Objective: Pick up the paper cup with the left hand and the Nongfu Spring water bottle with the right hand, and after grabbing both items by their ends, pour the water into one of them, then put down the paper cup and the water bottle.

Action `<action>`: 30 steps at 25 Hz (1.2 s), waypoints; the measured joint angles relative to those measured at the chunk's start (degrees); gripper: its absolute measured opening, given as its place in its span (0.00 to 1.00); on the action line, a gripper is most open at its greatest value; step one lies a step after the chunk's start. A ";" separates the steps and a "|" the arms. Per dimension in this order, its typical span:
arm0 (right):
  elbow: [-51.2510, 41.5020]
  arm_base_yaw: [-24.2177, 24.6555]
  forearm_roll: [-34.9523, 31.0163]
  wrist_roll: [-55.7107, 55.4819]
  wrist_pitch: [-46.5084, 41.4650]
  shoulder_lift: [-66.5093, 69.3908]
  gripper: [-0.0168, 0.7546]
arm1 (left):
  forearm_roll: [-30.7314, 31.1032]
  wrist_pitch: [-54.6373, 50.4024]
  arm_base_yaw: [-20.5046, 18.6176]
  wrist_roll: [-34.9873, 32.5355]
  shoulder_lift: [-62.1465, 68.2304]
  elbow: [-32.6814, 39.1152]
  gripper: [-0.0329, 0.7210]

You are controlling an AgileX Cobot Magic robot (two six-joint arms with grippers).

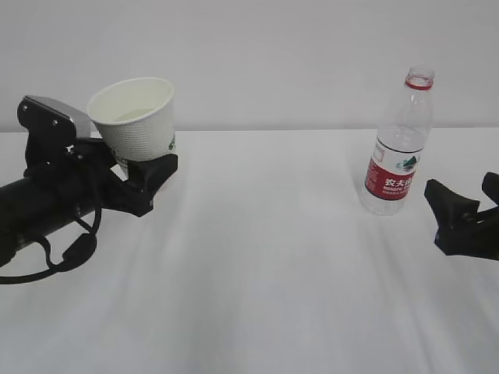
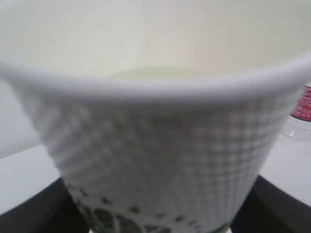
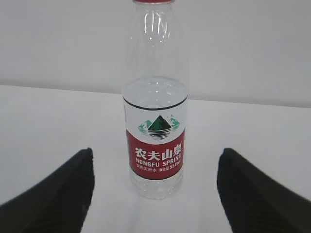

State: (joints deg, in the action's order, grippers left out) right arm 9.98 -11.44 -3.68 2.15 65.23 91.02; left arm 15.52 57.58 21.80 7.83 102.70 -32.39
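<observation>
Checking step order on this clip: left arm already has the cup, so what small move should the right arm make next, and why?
Probably ease the right hand forward until its open jaws straddle the Nongfu Spring water bottle, then close. The bottle stands upright on the table, centred ahead of the jaws and untouched, while the left hand holds the paper cup raised.

This looks like a robot lab test bench, not a home or a shop. A table point(image 1: 257, 296) under plain white cloth meets a bare pale wall point(image 1: 273, 54), with no decor or furniture. Two black arms reach in, left point(image 1: 54, 195) and right point(image 1: 468, 222); only a cup point(image 1: 140, 117) and a bottle point(image 1: 399, 148) are out.
</observation>
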 joint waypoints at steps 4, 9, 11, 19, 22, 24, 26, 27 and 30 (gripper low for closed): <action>0.00 0.00 0.00 0.00 0.10 0.00 0.79 | 0.00 0.00 -1.56 0.00 0.00 0.00 0.77; 0.00 0.00 0.03 0.00 0.10 0.00 0.79 | 0.00 0.00 -3.72 0.00 0.04 0.00 0.77; 0.00 0.00 0.03 0.00 0.10 0.00 0.79 | -0.13 0.00 -4.38 0.00 0.04 0.00 0.77; 0.00 0.00 0.03 0.00 0.10 0.00 0.79 | -0.17 0.00 -7.40 0.00 0.04 0.00 0.77; 0.00 0.00 0.03 0.00 0.10 0.00 0.79 | -0.26 0.00 -8.45 0.00 0.04 0.00 0.77; 0.00 0.00 0.03 0.00 0.10 0.00 0.79 | -0.39 0.00 -8.86 0.00 0.04 0.00 0.77; 0.00 0.00 0.03 0.00 0.10 0.00 0.79 | -0.51 0.00 -9.46 0.00 0.04 0.00 0.77; 0.00 0.00 0.03 0.00 0.10 0.00 0.79 | -0.90 0.00 -9.74 0.00 0.04 0.00 0.77; 0.00 0.00 0.03 0.00 0.10 0.00 0.79 | -3.04 0.00 -10.28 0.00 0.04 0.00 0.77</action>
State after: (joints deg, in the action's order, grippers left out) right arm 9.98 -11.44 -3.66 2.15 65.33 91.02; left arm 12.47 57.58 11.52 7.83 102.74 -32.39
